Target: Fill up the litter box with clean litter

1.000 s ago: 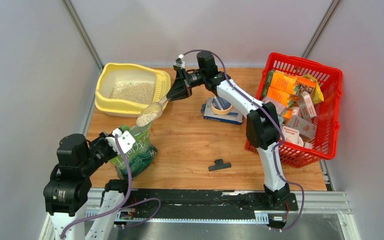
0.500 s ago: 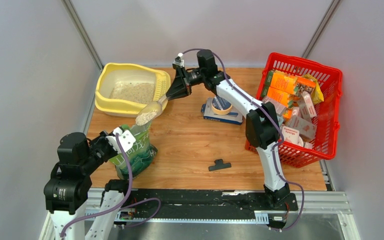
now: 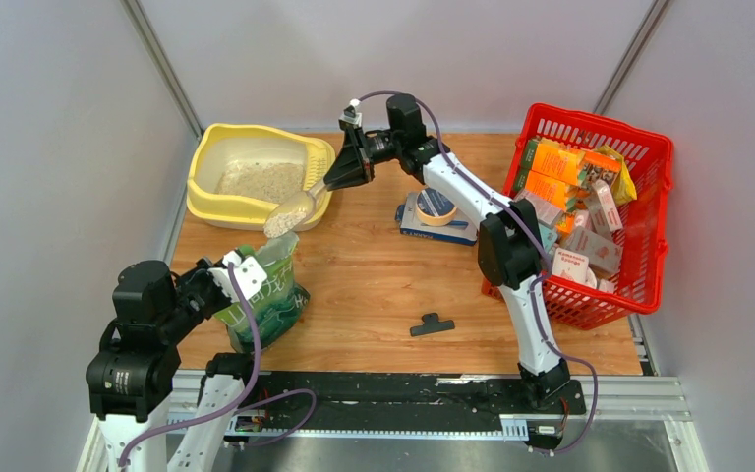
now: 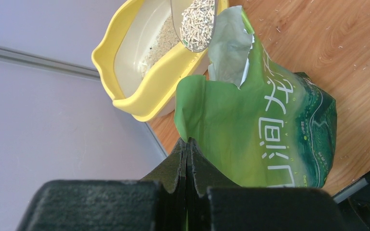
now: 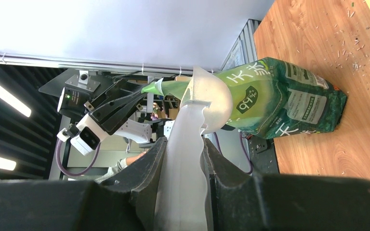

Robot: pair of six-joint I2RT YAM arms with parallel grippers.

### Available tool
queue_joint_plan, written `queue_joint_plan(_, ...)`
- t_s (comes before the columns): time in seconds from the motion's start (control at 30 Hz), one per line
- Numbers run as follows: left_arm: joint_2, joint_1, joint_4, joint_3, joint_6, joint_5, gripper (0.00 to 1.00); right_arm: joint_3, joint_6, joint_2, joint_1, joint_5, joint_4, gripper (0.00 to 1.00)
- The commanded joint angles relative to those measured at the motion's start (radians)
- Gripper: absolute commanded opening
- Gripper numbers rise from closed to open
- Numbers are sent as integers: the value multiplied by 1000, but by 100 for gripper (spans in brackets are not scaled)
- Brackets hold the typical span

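Note:
The pale yellow litter box [image 3: 206, 162] sits at the back left with beige litter [image 3: 261, 181] on its floor; it also shows in the left wrist view [image 4: 125, 62]. The green litter pouch [image 3: 265, 295] stands open at the front left. My left gripper [image 4: 187, 144] is shut on the pouch's [image 4: 260, 130] edge. My right gripper [image 3: 346, 169] is shut on the handle of a clear scoop [image 3: 289, 214] heaped with litter, held over the box's near right rim. The scoop shows from below in the right wrist view [image 5: 197, 110] and above the pouch in the left wrist view [image 4: 195, 24].
A red basket [image 3: 649, 197] of orange and pink cartons stands at the right. A tape roll on a blue-edged box [image 3: 435, 214] lies mid-table. A black clip [image 3: 432, 324] lies near the front. Litter crumbs dot the wood [image 5: 337, 38].
My right gripper has carried the loaded scoop only slightly toward the litter box rim. The left arm and pouch have not moved.

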Motion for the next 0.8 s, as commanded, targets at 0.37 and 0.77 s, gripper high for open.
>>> queue_joint_plan(0.37,-12,3,78,78,32,-14,0,72,63,36,-4,52,91,0)
queue_joint_plan(0.77,-6,3,1,103,59,-33,0,134,117,94,-10,105,148,0)
